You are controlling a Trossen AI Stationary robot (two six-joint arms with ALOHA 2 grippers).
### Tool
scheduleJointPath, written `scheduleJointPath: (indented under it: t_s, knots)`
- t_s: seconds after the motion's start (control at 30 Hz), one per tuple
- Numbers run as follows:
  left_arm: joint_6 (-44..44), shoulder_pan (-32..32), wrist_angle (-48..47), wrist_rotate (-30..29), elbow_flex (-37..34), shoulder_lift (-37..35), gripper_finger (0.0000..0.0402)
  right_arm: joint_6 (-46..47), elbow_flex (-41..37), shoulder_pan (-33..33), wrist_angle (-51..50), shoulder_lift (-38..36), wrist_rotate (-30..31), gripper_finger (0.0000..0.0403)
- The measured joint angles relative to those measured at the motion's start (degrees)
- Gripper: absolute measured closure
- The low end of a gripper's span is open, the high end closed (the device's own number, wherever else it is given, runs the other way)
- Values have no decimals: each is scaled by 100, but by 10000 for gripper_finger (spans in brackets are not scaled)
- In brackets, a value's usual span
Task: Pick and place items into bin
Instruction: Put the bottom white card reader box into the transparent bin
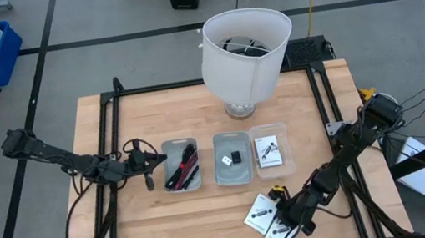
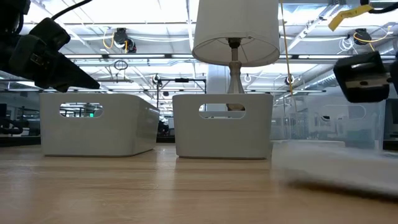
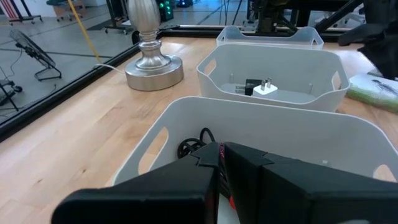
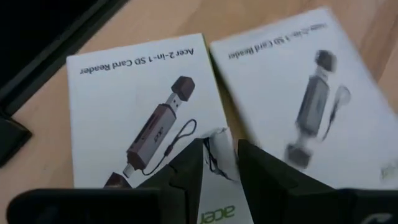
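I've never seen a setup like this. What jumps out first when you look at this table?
A big white lamp stands at the far edge of the wooden table, towering over three small bins lined up in a row mid-table. The right gripper hovers low over two white packets lying at the near edge, while the left gripper sits beside the leftmost bin, which holds black and red cables.

The left gripper (image 3: 221, 163) hangs over the nearest white bin (image 3: 149, 146), its fingers close together above a coiled black cable (image 3: 189, 144). The middle bin (image 3: 214, 67) holds a white plug piece (image 3: 266, 88) touching a black cube (image 3: 250, 86). A silver lamp base (image 3: 152, 64) stands beside it.
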Motion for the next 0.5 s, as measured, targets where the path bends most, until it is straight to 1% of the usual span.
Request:
scheduleJointPath:
  t_s: [0.13, 0.2, 0.3, 0.5]
  knots:
    - [-25, -2, 0, 2, 0, -1, 371, 496, 9, 6, -525, -11, -160, 307]
    - [-41, -2, 0, 2, 0, -1, 371, 602, 5, 27, -540, -7, -169, 307]
    - [-39, -2, 0, 3, 0, 0, 371, 599, 0, 31, -416, -7, -183, 307]
    - [-39, -2, 2, 4, 0, -1, 371, 378, -6, 31, -494, 2, -300, 307]
